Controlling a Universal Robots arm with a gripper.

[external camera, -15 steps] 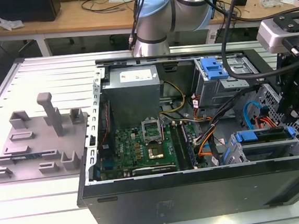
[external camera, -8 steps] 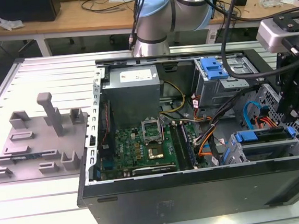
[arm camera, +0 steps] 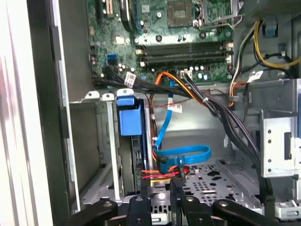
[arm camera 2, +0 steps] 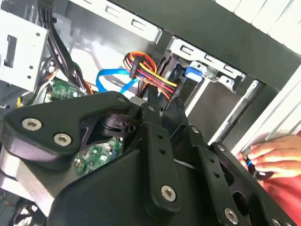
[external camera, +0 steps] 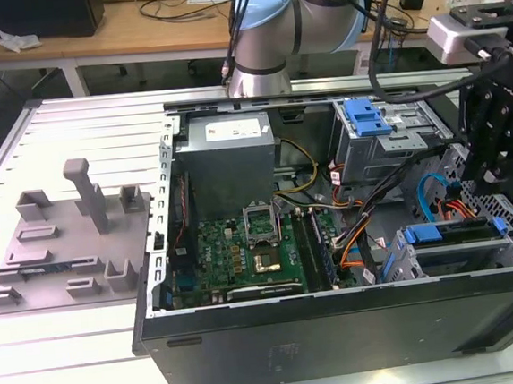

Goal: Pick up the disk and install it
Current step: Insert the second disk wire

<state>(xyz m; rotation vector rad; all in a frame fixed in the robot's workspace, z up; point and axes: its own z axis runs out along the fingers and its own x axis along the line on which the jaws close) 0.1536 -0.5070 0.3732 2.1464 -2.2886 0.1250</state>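
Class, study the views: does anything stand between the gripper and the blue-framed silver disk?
Yes. In the first wrist view, red and yellow wires and a flat blue cable cross between the gripper and the blue-framed silver disk.

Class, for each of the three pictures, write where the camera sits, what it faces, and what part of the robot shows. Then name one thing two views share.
Exterior view: off the arm, looking down into the open computer case; arm and hand show.
First wrist view: on the arm, facing the drive cage and motherboard; hand linkage at the edge.
Second wrist view: on the arm, behind the hand's black linkage.
Shared: blue data cable in both wrist views.
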